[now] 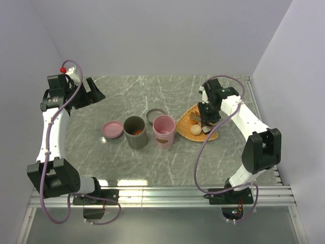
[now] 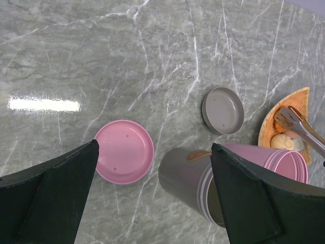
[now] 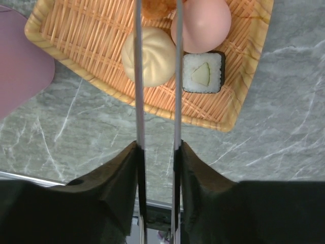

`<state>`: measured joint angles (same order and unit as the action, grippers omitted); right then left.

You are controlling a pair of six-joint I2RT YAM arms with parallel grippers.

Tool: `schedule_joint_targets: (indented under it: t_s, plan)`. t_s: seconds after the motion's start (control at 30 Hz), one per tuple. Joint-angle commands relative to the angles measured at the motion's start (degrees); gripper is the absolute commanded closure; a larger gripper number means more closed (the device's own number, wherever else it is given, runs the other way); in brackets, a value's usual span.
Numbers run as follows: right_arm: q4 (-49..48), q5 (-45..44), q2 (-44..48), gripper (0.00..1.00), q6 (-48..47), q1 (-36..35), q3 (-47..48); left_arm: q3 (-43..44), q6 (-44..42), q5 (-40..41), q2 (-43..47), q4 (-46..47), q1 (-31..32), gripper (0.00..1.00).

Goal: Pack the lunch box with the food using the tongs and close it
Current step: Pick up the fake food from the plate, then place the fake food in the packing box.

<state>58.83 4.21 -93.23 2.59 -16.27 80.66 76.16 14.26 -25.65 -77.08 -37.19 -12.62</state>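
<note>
Quick look at where we're at. Our right gripper (image 3: 157,152) is clamped on the long thin silver metal tongs (image 3: 138,91), one black finger (image 3: 122,168) pressed on the outside of each arm. The two arms are squeezed down to a narrow gap, almost parallel. They reach out over the orange fan-shaped woven tray (image 3: 76,40), which sits near the right edge of the grey marble worktop (image 1: 152,96).

On the tray we see a beige pleated bun (image 3: 155,58) partly under the left tong arm, with a pink ball (image 3: 203,23) and a dark block with a white rice face (image 3: 203,72) just right of the other arm. An orange-brown fried-looking piece (image 3: 156,6) sits between the arms near the tips. The tips run out of the wrist view, so we can't tell if it's actually pinched.

Our left gripper (image 2: 153,148) is wide open and holding nothing, hanging over the far left corner of the worktop.

In the middle of the worktop stand a grey round tub (image 1: 135,132) with some orange-brown bits inside and a pink round tub (image 1: 164,131), side by side. A pink round lid (image 1: 112,129) lies just left of the grey tub, and a grey round lid (image 1: 156,116) lies just behind the two.
</note>
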Motion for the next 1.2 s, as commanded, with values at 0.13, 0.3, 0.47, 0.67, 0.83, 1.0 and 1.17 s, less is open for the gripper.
schedule_joint_targets:
  t_s: [0.13,0.3,0.47,0.67,0.83,1.0,1.17]
  plan:
    - [1.38,1.5,3.58,0.81,-1.53,-0.25,5.47,0.22,-0.99,0.07,1.76,1.24,-0.21,0.01]
    - [1.38,2.29,6.92,0.83,-2.06,0.8,6.52,0.13,-0.99,-0.01,1.67,1.33,-0.21,0.01]
    - [1.46,2.82,8.5,0.85,-4.08,2.56,9.5,0.22,-0.9,-0.1,1.49,1.33,-0.21,0.01]
    - [1.73,8.79,10.26,0.85,-7.77,3.18,17.22,0.48,-0.9,-0.28,1.23,1.07,-0.21,0.01]
    - [4.01,15.82,9.82,0.84,-10.41,2.13,24.71,0.66,-0.82,0.07,1.05,0.71,-0.21,0.01]
    - [5.24,20.92,10.79,0.84,-13.48,-4.46,28.5,0.66,-0.99,0.34,1.14,0.45,-0.21,0.01]
    - [5.77,21.72,11.14,0.83,-16.74,-13.25,28.41,0.22,-0.81,1.3,1.32,0.63,-0.3,0.01]
